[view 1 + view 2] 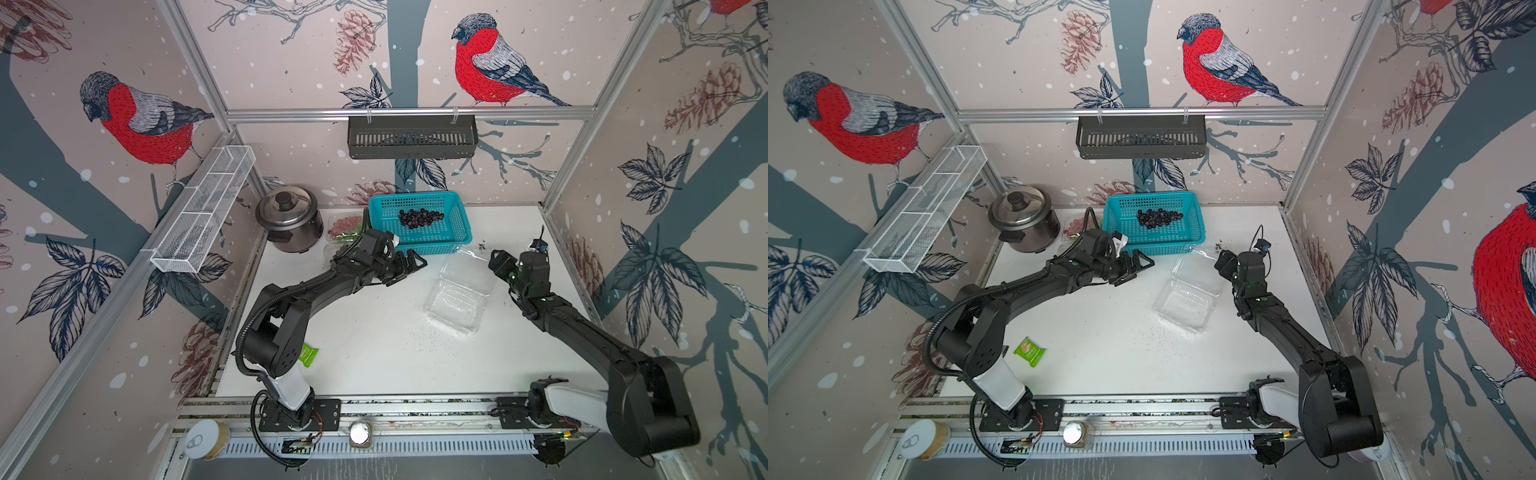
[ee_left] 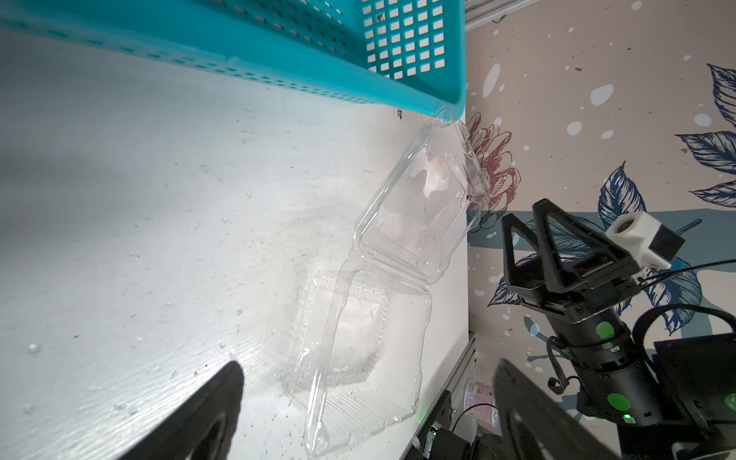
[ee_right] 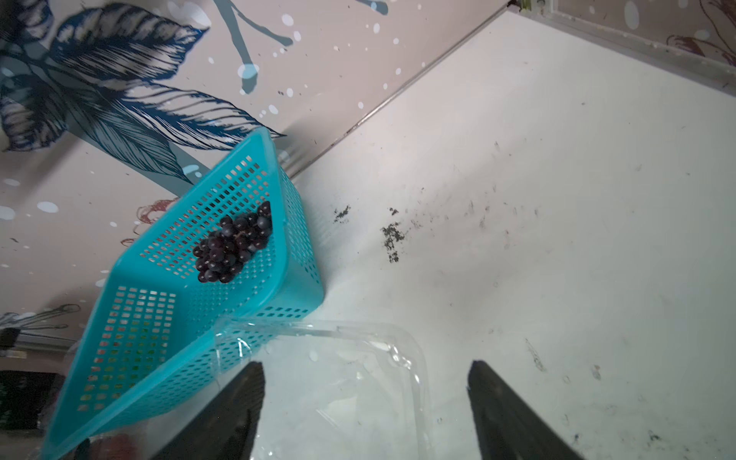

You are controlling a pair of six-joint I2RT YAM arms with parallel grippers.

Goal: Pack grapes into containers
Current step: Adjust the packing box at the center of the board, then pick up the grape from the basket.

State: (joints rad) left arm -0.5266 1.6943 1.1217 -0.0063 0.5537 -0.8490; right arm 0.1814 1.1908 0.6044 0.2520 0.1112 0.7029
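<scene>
Dark grapes [image 1: 420,218]: one bunch, lying in basket [image 1: 440,248] at far centre of table [image 1: 374,353].
Red grapes [image 1: 344,226]: between cooker [image 1: 289,218] and basket, partly hidden behind left arm. More reddish grapes [image 1: 347,239] just in front; both in clear clamshells [image 1: 332,251].
Open clamshell [image 1: 455,307]: tray flat on table, on near side of basket, between the two grippers. Lid [image 1: 467,270] tilted back, far corner against basket's near right corner.
Left gripper [image 1: 417,262]: spread wide, holding nothing, raised just before basket's front wall.
Right gripper [image 3: 364,364]: spread wide, nothing gripped. Lid edge below and between fingers; contact impossible to tell.
Packet [image 1: 1029,351]: green, flat on table near left arm's base.
</scene>
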